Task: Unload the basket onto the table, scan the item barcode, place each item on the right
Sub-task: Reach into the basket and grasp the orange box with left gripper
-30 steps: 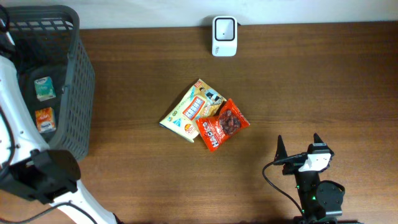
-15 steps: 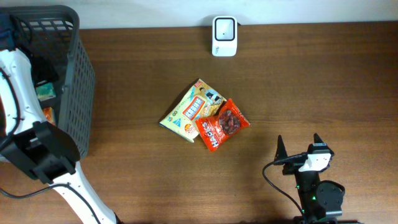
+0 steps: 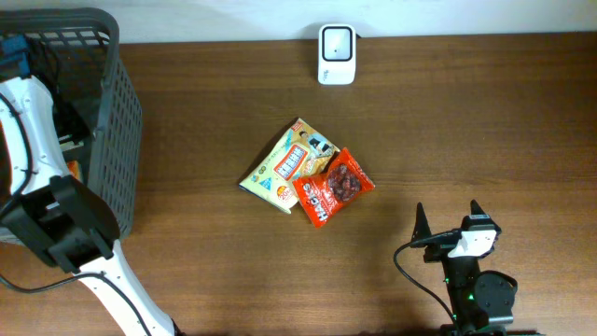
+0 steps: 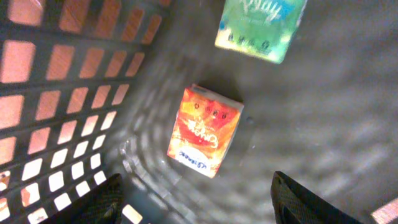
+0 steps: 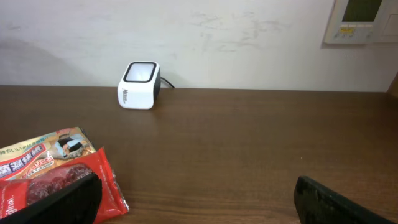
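The left gripper (image 4: 198,196) hovers in the basket (image 3: 121,140), jaws apart and apparently empty, above the orange packet (image 4: 204,130) on its floor; straddle its long edges before closing. The right gripper (image 5: 196,199) idles, jaws wide.

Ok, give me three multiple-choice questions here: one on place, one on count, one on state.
1. Where on the table is the white scanner? A) the middle B) the far edge C) the near edge
2. How many snack packets lie on the open table? A) one B) two C) four
3. The right claw is: A) open, empty B) shut on a packet C) shut on the scanner
Answers: B, it stands by the wall; B, a yellow packet and a red packet lie touching; A, its jaws stand apart, nothing between.
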Robot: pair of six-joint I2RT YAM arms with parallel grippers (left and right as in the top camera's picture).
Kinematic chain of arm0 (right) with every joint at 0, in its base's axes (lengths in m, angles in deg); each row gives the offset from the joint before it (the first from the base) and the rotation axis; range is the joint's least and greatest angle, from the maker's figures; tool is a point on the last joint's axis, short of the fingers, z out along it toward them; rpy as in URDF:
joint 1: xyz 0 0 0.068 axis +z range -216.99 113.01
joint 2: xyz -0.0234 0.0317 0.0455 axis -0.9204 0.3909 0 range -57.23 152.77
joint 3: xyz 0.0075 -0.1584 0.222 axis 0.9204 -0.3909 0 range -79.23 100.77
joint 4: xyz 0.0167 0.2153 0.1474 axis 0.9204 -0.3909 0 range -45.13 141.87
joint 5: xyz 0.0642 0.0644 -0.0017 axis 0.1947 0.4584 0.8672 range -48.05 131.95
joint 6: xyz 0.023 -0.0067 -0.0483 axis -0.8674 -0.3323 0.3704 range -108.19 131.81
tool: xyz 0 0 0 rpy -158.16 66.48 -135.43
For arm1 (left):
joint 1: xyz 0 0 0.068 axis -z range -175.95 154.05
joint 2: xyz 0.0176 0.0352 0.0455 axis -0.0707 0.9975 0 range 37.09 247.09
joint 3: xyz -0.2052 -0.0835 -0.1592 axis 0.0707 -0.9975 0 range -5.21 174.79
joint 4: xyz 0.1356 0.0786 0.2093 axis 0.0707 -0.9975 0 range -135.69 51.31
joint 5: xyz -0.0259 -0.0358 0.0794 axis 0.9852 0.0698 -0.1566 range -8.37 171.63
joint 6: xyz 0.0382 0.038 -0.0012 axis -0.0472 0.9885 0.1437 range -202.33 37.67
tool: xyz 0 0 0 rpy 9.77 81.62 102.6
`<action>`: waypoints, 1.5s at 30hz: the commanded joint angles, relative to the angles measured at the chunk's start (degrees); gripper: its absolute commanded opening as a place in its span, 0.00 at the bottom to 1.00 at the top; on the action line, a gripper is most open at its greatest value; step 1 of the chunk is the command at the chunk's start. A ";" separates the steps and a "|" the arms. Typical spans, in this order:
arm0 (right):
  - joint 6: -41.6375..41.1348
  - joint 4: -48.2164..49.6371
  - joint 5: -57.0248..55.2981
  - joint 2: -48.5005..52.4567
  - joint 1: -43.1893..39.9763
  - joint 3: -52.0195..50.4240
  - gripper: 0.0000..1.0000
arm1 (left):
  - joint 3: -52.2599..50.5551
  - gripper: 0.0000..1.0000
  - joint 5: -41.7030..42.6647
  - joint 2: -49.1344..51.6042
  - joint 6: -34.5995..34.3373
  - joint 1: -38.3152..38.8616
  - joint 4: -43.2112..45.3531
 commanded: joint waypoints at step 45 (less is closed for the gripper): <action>-0.59 -0.42 -0.48 -0.24 0.37 -0.31 0.98 | -20.98 0.00 0.17 1.55 1.11 -1.64 12.81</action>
